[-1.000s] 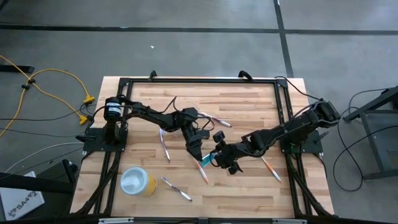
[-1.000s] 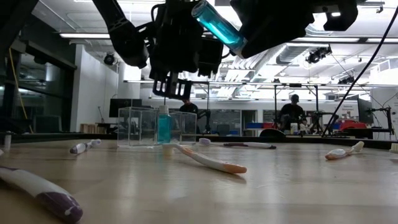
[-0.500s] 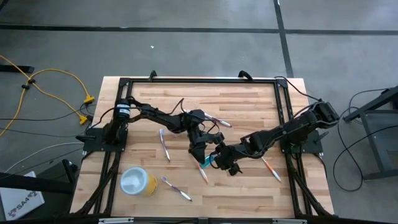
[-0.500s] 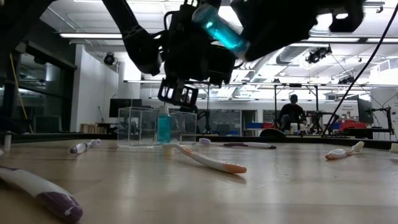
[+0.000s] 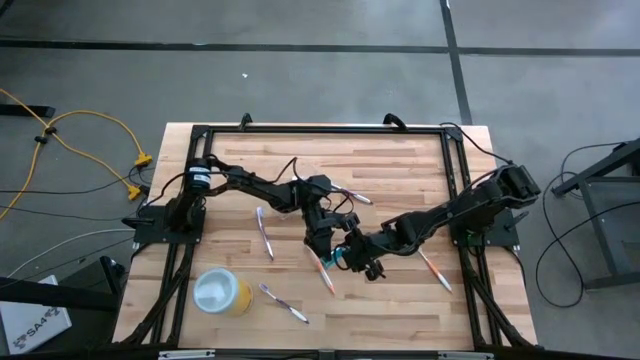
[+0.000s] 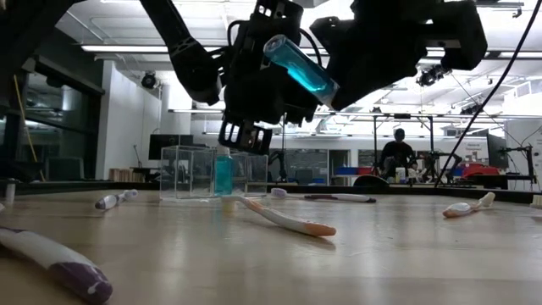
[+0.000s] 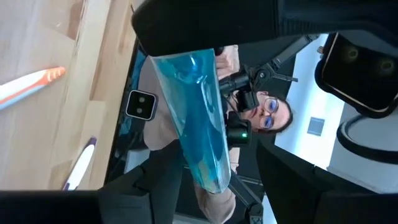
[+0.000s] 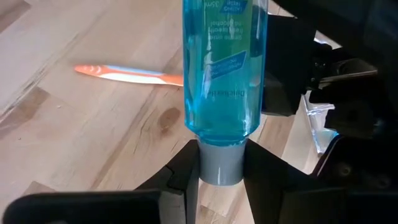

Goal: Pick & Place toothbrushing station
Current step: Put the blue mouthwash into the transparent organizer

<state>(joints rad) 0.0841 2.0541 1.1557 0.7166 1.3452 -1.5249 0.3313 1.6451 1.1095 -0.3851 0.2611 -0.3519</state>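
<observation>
Your right pincer (image 5: 352, 258) is near the middle of the counter (image 5: 400, 170) and is clenched on a small blue tube (image 6: 298, 66). In the right wrist view you see its two fingers (image 8: 186, 177) on both sides of the grey cap, with the blue body of the tube reaching away from them. The tube hangs in the air, tilted, well above the wood.

Your left pincer (image 5: 322, 238) is just beside the same tube, on the side of the tube's flat end. In the left wrist view the tube passes in front of its camera. It looks near to the tube, but you cannot tell from these views whether its fingers are released or touching the tube.

Under the two pincers an orange toothbrush (image 6: 288, 219) lies flat on the counter. Behind it a second blue tube (image 6: 223, 174) stands upright next to a clear plastic cup (image 6: 188, 172). A purple toothbrush (image 6: 59, 258) lies close to the low camera. A white toothbrush (image 5: 265, 232) lies toward the left arm, and a yellow cup (image 5: 222, 292) stands at the front left.

A person (image 6: 396, 155) is in the room behind.
</observation>
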